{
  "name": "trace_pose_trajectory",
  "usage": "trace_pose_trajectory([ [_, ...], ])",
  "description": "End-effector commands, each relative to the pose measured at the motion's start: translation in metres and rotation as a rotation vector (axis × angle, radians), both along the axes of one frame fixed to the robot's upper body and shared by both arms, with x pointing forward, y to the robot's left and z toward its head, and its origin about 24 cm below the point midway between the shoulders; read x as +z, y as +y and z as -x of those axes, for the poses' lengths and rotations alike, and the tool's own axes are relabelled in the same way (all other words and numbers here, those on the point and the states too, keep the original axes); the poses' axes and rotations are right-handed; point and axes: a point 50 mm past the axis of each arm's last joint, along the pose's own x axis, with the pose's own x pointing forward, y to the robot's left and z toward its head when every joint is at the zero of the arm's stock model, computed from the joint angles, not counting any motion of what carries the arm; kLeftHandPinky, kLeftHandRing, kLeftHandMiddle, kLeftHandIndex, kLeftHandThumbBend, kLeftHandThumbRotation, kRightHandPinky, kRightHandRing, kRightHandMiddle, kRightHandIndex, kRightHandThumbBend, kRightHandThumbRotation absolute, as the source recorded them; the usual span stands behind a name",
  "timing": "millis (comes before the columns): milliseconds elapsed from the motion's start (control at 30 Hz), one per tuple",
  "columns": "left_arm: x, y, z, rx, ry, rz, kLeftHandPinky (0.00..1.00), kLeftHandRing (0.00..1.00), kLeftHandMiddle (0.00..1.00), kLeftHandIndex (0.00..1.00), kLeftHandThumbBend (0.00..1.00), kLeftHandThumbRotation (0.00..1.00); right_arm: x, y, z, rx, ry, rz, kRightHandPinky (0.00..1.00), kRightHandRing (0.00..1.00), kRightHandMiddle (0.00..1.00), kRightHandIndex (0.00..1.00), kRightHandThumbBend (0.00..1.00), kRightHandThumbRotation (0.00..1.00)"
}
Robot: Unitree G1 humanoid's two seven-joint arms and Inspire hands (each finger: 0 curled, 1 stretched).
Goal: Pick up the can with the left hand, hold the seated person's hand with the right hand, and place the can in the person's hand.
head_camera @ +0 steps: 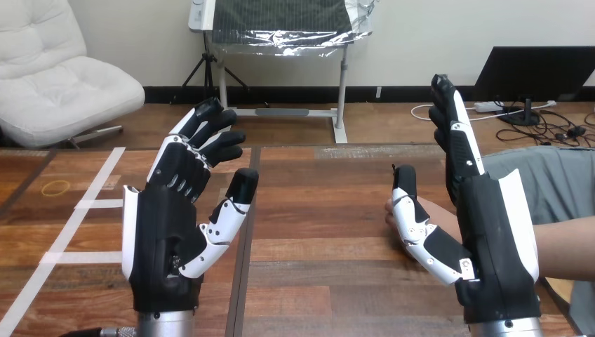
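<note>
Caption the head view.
Left hand open and empty; right hand open, upright beside the person's hand, over the table.

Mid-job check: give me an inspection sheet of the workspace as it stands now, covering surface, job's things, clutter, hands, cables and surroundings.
surface: wooden table, planks with a dark seam running down its middle.
job's things: person's hand low over the table at the right, showing between the right hand's thumb and palm; whether they touch cannot be told.
clutter: white tape strips and a yellow ring on the table's left part.
hands: left hand raised, fingers partly bent, holding nothing; right hand raised, fingers straight up, thumb out, not curled round the person's hand.
cables: nothing seen on the table.
surroundings: person's forearm comes in from the right edge.
</note>
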Motion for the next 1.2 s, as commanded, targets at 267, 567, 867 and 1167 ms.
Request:
trace_pose_trajectory([
  [267, 0.021, 0.005, -0.008, 0.131, -0.110, -0.066, 0.73, 0.76, 0.80, 0.81, 0.54, 0.29, 0.018, -0.002, -0.004, -0.008, -0.092, -0.008, 1.00, 1.00, 1.00, 1.00, 0.00, 0.00],
  [567, 0.025, 0.016, -0.010, 0.307, -0.095, -0.182, 0.80, 0.82, 0.83, 0.83, 0.59, 0.26, 0.017, -0.003, -0.005, -0.008, -0.092, -0.006, 1.00, 1.00, 1.00, 1.00, 0.00, 0.00],
  [867, 0.028, 0.028, -0.013, 0.464, -0.106, -0.299, 0.86, 0.87, 0.87, 0.85, 0.68, 0.31, 0.017, -0.003, -0.006, -0.002, -0.088, -0.018, 1.00, 1.00, 1.00, 1.00, 0.00, 0.00],
  [1167, 0.033, 0.041, -0.015, 0.559, -0.096, -0.400, 0.89, 0.90, 0.89, 0.88, 0.73, 0.35, 0.017, -0.002, -0.006, -0.005, -0.080, -0.017, 1.00, 1.00, 1.00, 1.00, 0.00, 0.00],
])
